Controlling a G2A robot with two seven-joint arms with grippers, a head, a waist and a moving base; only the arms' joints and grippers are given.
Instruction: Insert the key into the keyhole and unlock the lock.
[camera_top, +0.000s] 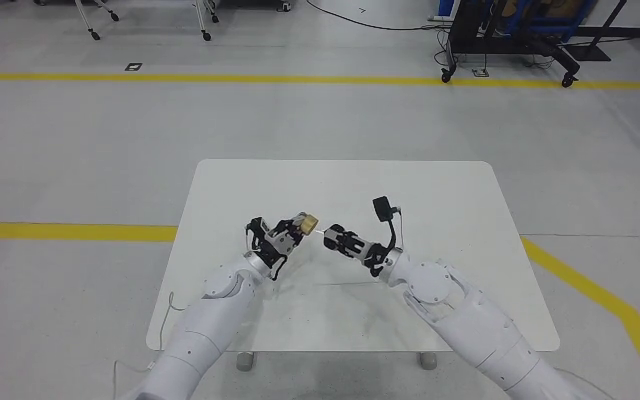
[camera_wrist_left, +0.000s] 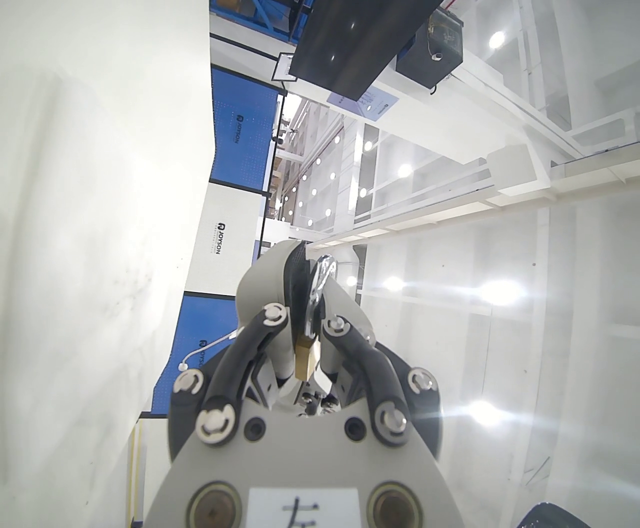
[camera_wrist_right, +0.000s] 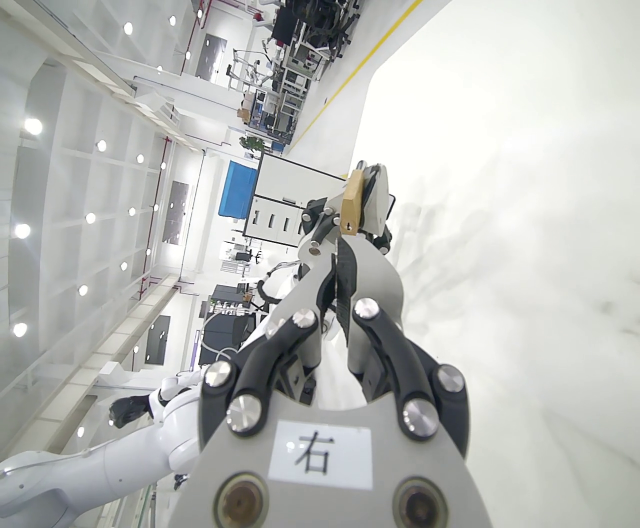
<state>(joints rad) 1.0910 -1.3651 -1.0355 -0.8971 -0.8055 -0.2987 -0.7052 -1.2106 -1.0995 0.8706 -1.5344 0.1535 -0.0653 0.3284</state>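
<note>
Brass padlock (camera_top: 307, 222), one, block-shaped with a shiny curved steel shackle (camera_wrist_left: 320, 280), sits clamped in the left hand (camera_top: 293, 230) above the smooth white tabletop (camera_top: 450, 200). The right hand (camera_wrist_right: 345, 250), fingers pressed together, points close to the keyhole (camera_wrist_right: 345, 227); what it pinches is unclear.

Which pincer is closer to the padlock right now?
Left. The left pincer clamps the padlock; the right pincer sits just short of its keyhole.
</note>
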